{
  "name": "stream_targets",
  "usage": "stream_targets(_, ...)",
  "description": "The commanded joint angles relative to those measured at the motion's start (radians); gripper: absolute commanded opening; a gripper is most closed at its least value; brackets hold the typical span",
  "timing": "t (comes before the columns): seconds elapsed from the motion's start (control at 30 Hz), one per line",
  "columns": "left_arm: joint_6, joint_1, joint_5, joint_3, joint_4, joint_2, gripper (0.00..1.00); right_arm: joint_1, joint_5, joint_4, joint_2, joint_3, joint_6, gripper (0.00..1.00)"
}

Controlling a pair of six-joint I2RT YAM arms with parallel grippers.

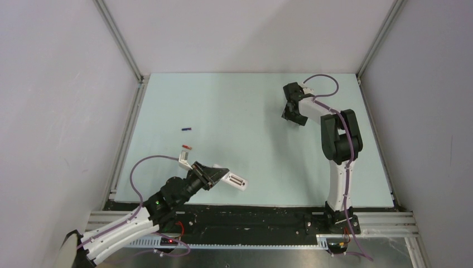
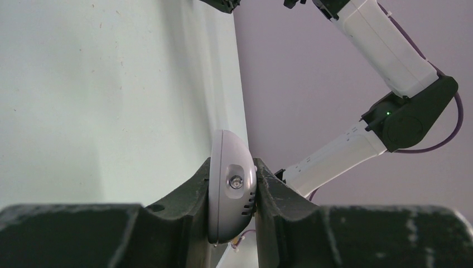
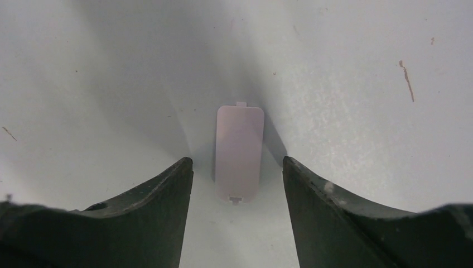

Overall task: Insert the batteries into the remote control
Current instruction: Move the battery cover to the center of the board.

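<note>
1. Pale green tabletop (image 1: 251,111) lies between grey walls, with both arm bases at its near edge.
2. The left gripper (image 1: 207,176), near the front edge a little left of the middle, is clamped tight on the remote control (image 1: 236,181). The handset's white end juts out to the right.
3. The red-orange battery (image 1: 187,147) lies on the table just beyond that gripper. The dark blue battery (image 1: 186,129) lies farther back, apart from it.
4. The right gripper (image 3: 238,167) hangs far right of centre, jaws parted, straddling a small white cover plate (image 3: 239,146) that lies flat without touching either finger.
</note>
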Motion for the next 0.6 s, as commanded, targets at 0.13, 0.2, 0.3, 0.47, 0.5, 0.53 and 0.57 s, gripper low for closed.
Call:
stream_targets(0.13, 0.018, 0.000, 0.008, -0.006, 0.030, -0.022, 0.01, -0.011, 0.004, 0.020, -0.003, -0.032, 0.010, 0.49)
stream_targets(0.2, 0.018, 0.000, 0.008, -0.006, 0.029, -0.022, 0.00, -0.011, 0.004, 0.022, -0.005, -0.037, 0.006, 0.44)
stream_targets(0.3, 0.018, 0.000, 0.007, -0.006, 0.028, -0.021, 0.00, -0.010, 0.002, 0.019, -0.006, -0.037, -0.004, 0.37)
stream_targets(0.47, 0.023, 0.001, 0.010, 0.002, 0.026, -0.014, 0.01, -0.004, -0.017, 0.015, -0.008, -0.040, -0.024, 0.33)
stream_targets(0.5, 0.022, 0.001, 0.010, 0.003, 0.026, -0.015, 0.01, 0.002, -0.019, 0.021, -0.011, -0.044, -0.029, 0.32)
stream_targets(0.53, 0.022, 0.000, 0.010, 0.003, 0.024, -0.015, 0.01, 0.013, -0.022, 0.025, -0.016, -0.054, -0.039, 0.32)
stream_targets(0.57, 0.022, 0.000, 0.010, 0.004, 0.025, -0.016, 0.00, 0.019, -0.025, 0.035, -0.018, -0.059, -0.045, 0.32)
